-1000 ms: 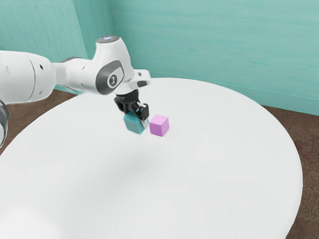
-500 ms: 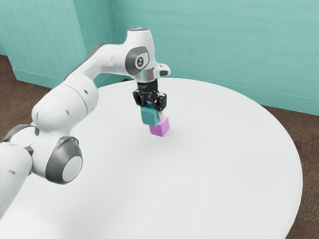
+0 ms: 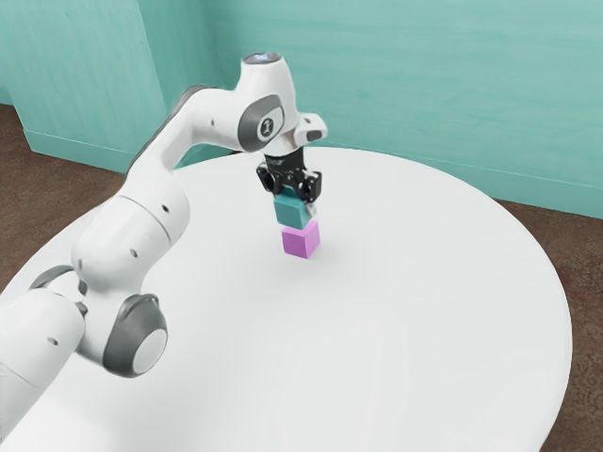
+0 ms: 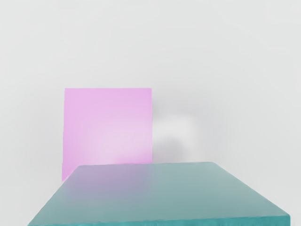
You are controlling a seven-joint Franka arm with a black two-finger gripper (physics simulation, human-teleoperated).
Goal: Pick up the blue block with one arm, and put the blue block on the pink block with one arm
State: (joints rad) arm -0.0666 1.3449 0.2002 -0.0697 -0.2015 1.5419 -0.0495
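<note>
Blue block [image 3: 292, 211] is up off the bench [image 3: 424, 330], and the hand [image 3: 292, 195] has it pinched: black fingers [image 3: 310, 185] press its upper part from two sides, with the hand pointing straight down. Right underneath sits the pink block [image 3: 301, 239], flat on the white round bench, nearer its far side than its middle. In the exterior view the blue block's underside comes right down to the pink block's top face. I cannot tell from here whether the two are touching or just apart. The line-up is not quite square either, as the blue one sits a touch toward the exterior view's left of the pink one.

In the wrist view, the blue block [image 4: 160, 195] looms large and blurred just under the hand. The pink block [image 4: 108, 134] shows its top face beyond it, partly covered by the blue block's edge. A soft grey shadow [image 4: 176, 134] lies on the bench [image 4: 235, 56] just beside the pink block.

The white arm [image 3: 151, 226] rises from the exterior view's lower left and arches over, its wrist directly above the two blocks. Behind the bench there is a teal wall [image 3: 424, 75] and brown floor [image 3: 57, 179].
</note>
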